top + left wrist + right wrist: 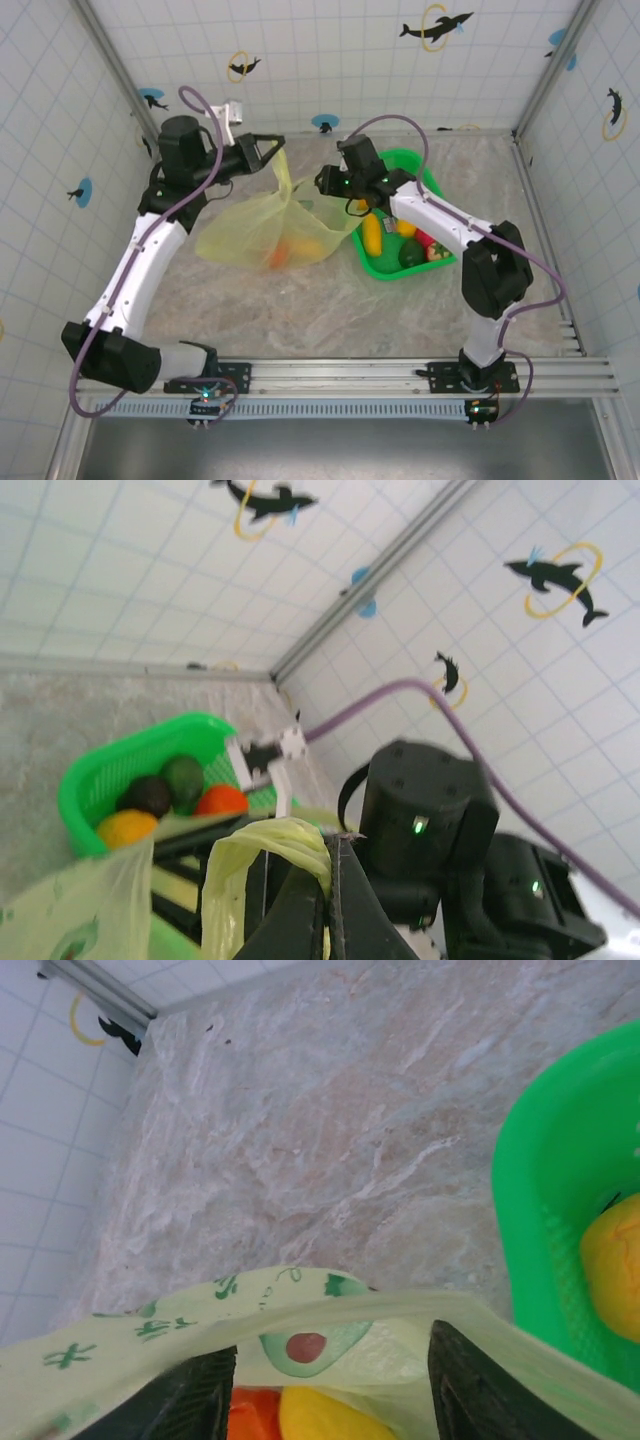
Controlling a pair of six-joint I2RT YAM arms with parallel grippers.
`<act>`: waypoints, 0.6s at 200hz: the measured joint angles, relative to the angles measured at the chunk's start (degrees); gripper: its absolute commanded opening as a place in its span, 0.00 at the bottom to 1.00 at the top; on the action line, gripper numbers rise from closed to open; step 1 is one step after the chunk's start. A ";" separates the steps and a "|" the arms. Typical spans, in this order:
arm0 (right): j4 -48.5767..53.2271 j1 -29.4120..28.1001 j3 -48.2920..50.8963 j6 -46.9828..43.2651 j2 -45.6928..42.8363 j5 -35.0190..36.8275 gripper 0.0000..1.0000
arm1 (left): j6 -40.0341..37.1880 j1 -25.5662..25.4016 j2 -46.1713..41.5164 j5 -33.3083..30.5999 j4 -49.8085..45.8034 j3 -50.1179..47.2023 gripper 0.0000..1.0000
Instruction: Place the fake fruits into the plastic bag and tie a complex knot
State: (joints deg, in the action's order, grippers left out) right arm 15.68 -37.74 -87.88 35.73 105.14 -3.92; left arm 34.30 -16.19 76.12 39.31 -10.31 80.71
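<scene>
The pale yellow-green plastic bag [262,232] lies on the table's middle with an orange fruit [279,256] and a yellow fruit [306,247] showing through it. My left gripper [272,150] is raised at the back and shut on one handle strip [275,842], which hangs down to the bag. My right gripper [326,186] is open at the bag's right rim. In the right wrist view the rim [330,1305] stretches across between its fingers [190,1400], with orange [255,1417] and yellow [325,1422] fruits below. No knot is visible.
A bright green basket [432,185] stands right of the bag, under the right arm. It holds a yellow fruit [372,232], a dark green one [410,254] and a red one [425,240]. Tiled walls enclose the marble table on three sides.
</scene>
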 measured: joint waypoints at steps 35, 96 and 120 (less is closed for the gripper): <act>-0.76 0.96 -0.92 -0.63 0.00 -10.88 0.44 | 0.26 0.00 5.18 -1.46 0.72 3.80 0.00; -14.51 4.26 5.53 8.55 -3.56 -29.14 0.52 | 0.87 0.00 8.31 -2.34 1.01 -2.38 0.00; -21.75 7.52 6.43 13.62 -4.31 -34.60 0.52 | 0.85 0.00 8.26 -2.62 1.05 -2.69 0.00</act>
State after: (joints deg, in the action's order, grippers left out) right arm -6.07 -30.22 -81.45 49.34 100.84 -38.52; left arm 35.16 -16.19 84.38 36.69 -9.26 78.02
